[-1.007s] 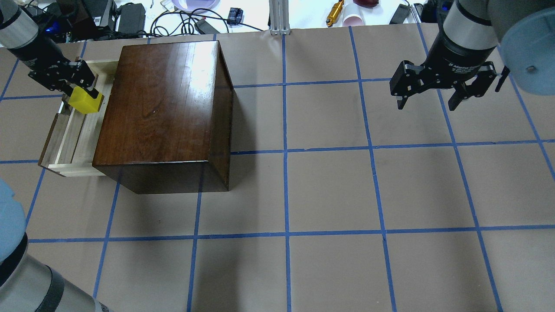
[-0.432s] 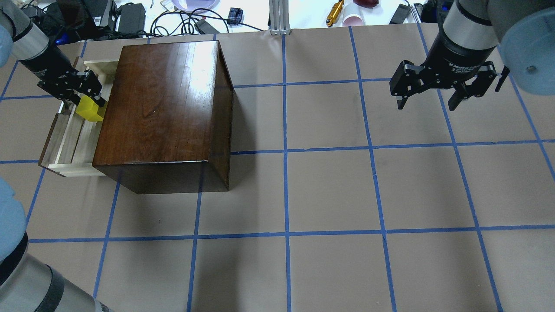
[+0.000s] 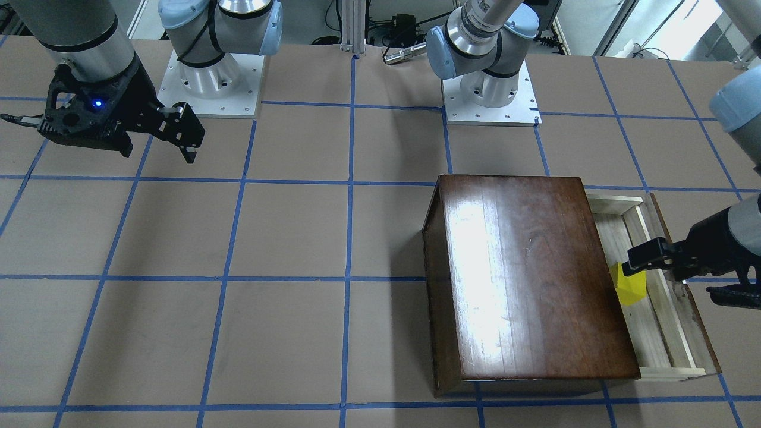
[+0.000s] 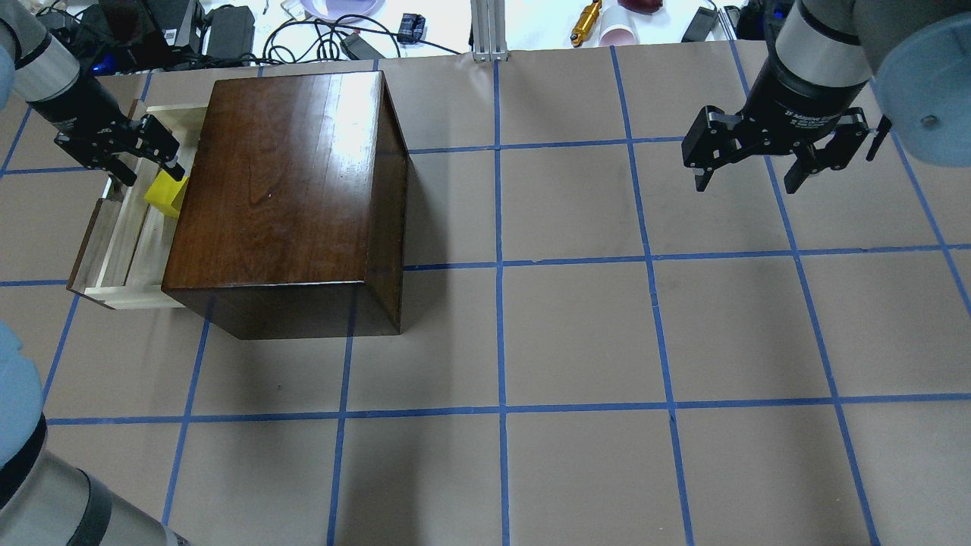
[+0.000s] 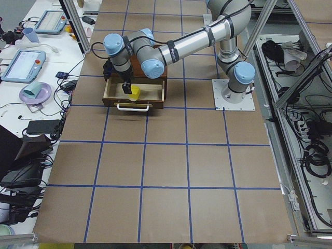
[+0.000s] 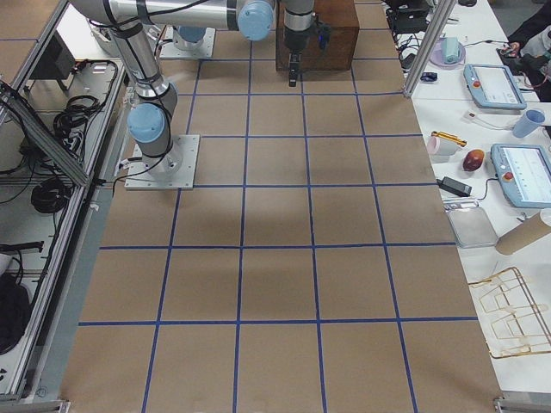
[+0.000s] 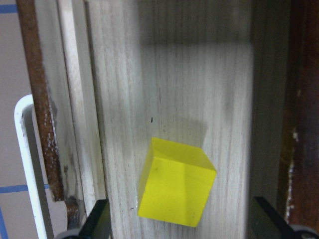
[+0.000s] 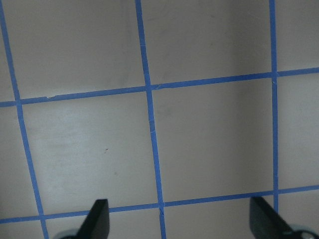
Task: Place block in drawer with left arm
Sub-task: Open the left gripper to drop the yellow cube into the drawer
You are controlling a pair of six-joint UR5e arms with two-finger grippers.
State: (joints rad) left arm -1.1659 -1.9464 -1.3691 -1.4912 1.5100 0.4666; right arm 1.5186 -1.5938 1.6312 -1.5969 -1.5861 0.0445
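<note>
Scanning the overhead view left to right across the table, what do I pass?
drawer → block → wooden box → right claw. The left claw hangs over the drawer and block, so it has no clear place in the order.

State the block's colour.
Bright yellow; the block lying in the drawer shows best in the left wrist view.

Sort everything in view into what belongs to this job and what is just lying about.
Belongs to the job:
block, lying in the drawer
drawer, pulled out of the wooden box
left gripper, open over the block

Just lying about:
right gripper, open, far from the box
cables
pink cup
gold cylinder
</note>
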